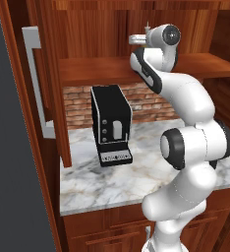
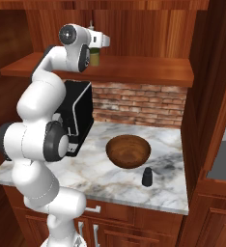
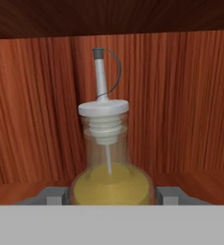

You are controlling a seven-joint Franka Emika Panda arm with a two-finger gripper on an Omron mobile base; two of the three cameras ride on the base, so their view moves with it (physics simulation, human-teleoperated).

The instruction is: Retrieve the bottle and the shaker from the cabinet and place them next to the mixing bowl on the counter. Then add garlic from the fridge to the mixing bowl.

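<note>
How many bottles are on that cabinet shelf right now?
1. A clear glass bottle of yellow oil with a white pour spout stands on the wooden cabinet shelf, between the gripper's fingers. Others may be hidden behind the arm.

A black coffee machine (image 1: 111, 124) is set on the marble counter (image 1: 136, 179), near the red brick backsplash (image 2: 144, 103). A grey door handle (image 1: 38, 81) is mounted on the tall wooden panel at the left.
</note>
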